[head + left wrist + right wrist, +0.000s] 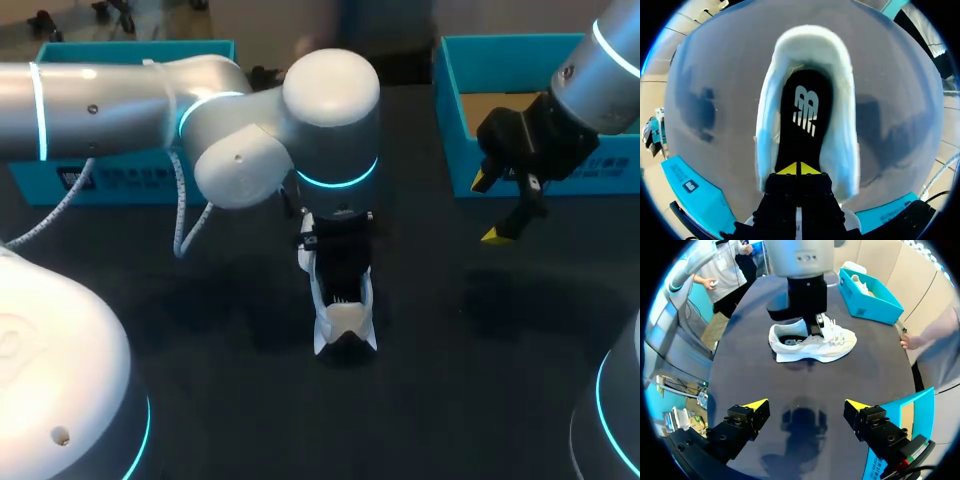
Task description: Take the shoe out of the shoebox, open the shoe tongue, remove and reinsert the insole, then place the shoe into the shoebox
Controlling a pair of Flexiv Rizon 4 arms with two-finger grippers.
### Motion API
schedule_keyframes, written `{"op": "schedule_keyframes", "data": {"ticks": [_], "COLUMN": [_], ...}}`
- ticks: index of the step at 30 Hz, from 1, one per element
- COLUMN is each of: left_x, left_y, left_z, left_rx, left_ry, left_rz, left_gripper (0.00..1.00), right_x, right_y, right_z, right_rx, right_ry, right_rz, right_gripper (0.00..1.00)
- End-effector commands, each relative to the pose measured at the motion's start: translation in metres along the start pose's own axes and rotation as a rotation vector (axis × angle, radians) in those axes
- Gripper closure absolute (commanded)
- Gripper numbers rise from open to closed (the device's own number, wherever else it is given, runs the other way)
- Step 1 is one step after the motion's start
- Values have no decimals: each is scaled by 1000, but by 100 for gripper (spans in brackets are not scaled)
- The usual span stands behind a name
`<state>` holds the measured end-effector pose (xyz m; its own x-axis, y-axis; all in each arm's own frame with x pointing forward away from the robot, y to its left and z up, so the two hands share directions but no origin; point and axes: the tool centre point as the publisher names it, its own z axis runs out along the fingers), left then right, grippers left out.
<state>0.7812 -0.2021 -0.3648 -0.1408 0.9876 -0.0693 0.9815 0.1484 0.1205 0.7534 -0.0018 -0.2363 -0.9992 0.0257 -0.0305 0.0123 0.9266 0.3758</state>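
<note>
Head view: the white shoe [345, 325] stands on its sole mid-table, outside the teal shoebox [450, 120]. The left gripper [800, 168] sits in the shoe opening, tips pressed together over the black insole [802, 115]. The right gripper [495, 208] hangs beside the shoebox, fingers spread, holding nothing.

R gripper [806, 409] over dark table [740, 370], fingers wide apart, nothing btwn. Ahead: white shoe [812, 342] upright on sole, toe toward far box [875, 302]. L gripper [817, 324] down from above, into shoe opening by tongue. Black insole [790, 340] showing at heel end. Far box teal, sth white inside. 2nd box [910, 412], teal, just beside R gripper. Hand [907, 340] at table edge.
</note>
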Motion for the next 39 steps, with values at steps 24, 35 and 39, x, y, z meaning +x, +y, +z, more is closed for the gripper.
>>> {"op": "schedule_keyframes", "data": {"ticks": [24,35,39], "left_x": [12,13,12], "left_y": [-11,-9,-5], "left_z": [-23,-34,-43], "left_rx": [-36,-25,-23], "left_ry": [58,76,66], "left_rz": [35,56,57], "left_gripper": [0,0,0], "right_x": [0,0,0], "right_y": [0,0,0], "right_z": [0,0,0], "right_rx": [3,3,3], "right_ry": [-1,-1,-1], "right_rz": [1,1,1], "right_gripper": [0,0,0]}}
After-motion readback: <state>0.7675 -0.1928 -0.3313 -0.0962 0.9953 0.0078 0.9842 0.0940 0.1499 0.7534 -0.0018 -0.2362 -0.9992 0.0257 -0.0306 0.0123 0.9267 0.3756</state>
